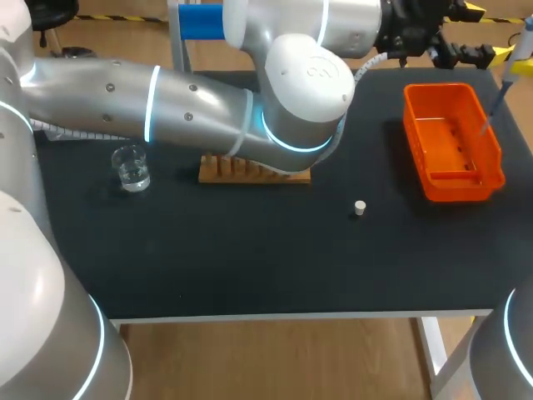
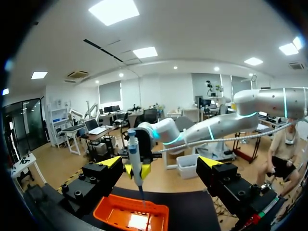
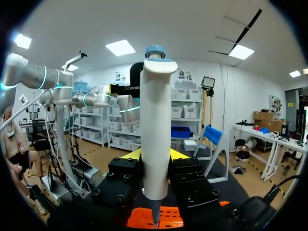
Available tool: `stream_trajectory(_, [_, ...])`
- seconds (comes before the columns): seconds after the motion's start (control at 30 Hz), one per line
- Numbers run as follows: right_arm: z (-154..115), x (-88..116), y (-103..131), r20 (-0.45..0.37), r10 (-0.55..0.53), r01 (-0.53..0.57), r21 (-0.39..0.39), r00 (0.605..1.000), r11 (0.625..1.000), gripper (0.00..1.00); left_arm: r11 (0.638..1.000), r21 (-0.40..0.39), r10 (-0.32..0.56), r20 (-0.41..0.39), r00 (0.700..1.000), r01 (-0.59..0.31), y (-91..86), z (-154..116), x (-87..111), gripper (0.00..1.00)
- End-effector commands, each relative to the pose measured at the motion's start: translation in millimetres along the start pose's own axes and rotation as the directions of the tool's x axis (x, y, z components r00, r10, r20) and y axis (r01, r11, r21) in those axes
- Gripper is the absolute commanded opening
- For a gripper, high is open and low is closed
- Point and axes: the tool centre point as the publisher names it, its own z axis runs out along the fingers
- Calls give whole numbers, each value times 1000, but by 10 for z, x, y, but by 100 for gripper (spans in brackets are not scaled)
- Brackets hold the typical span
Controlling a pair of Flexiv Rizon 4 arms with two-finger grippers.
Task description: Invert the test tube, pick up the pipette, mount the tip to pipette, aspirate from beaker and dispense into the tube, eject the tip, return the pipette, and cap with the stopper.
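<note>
The right gripper [image 3: 155, 155] is clamped on the pipette [image 3: 155, 134], which hangs upright with its thin tip [image 2: 142, 196] just above the orange bin [image 2: 115, 206]. The left gripper [image 2: 161, 166] is close by, fingers apart and empty. This looks like tip ejection, so hold the pipette vertical and well inside the bin's walls, so the tip cannot bounce onto the counter [image 1: 250, 250].

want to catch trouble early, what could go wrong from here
The left arm crosses right over the wooden rack; swinging back could knock it. The open left claw faces the pipette held in the right claw above the orange bin; they might collide. The small stopper sits loose on the table and could be swept off.
</note>
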Motion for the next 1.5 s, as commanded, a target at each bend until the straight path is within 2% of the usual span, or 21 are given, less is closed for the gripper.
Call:
stream_trajectory(0.03, [16, 23, 13, 6, 5, -5, 12, 1000, 1000, 0, 1000, 14, -1, 0, 1000, 1, 26, 23, -3, 100])
stream_trajectory(1.2, [19, 24, 18, 24, 2, -3, 17, 1000, 1000, 0, 1000, 14, -1, 0, 1000, 1, 26, 23, -3, 100])
stream_trajectory(1.5, [19, 24, 18, 24, 2, -3, 17, 1000, 1000, 0, 998, -53, -41, 17, 999, 41, 17, 230, -222, 100])
